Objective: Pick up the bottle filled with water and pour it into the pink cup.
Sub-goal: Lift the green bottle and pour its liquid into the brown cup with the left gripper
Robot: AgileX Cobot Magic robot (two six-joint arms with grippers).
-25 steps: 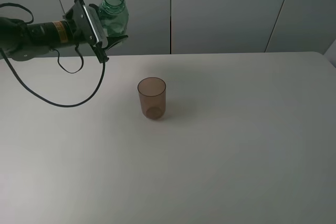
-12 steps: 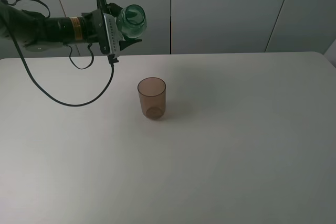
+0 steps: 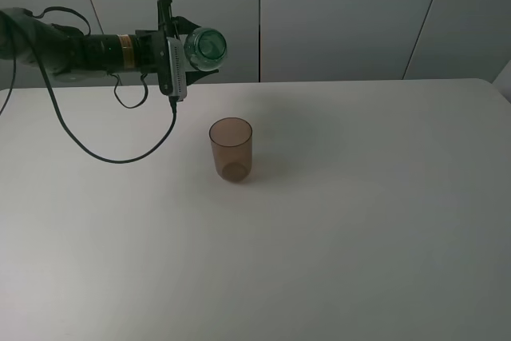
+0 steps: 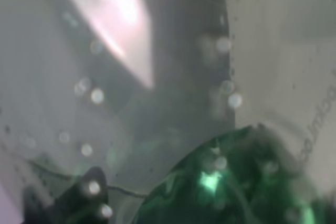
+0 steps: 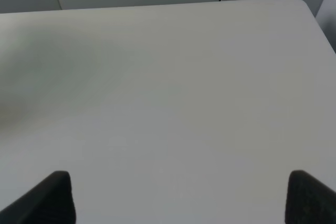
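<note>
The green bottle (image 3: 205, 47) hangs in the air tipped over on its side, its open mouth facing forward and to the right. My left gripper (image 3: 190, 52) is shut on its body, above and to the back left of the pink cup (image 3: 231, 149). The cup stands upright on the table (image 3: 359, 197), apart from the bottle, and I see no stream between them. The left wrist view is blurred and spotted, with the green bottle (image 4: 231, 182) filling its lower part. My right gripper (image 5: 178, 198) is open over bare table, with only its dark fingertips (image 5: 50, 198) in view.
A black cable (image 3: 120, 157) loops down from the left arm and droops over the table to the left of the cup. Grey wall panels (image 3: 343, 13) stand behind the table's back edge. The table's right corner (image 5: 299, 1) appears in the right wrist view.
The left arm has swung right toward the cup. The bottle has tipped from nearly upright to lying over with its mouth forward. The cup has not moved.
</note>
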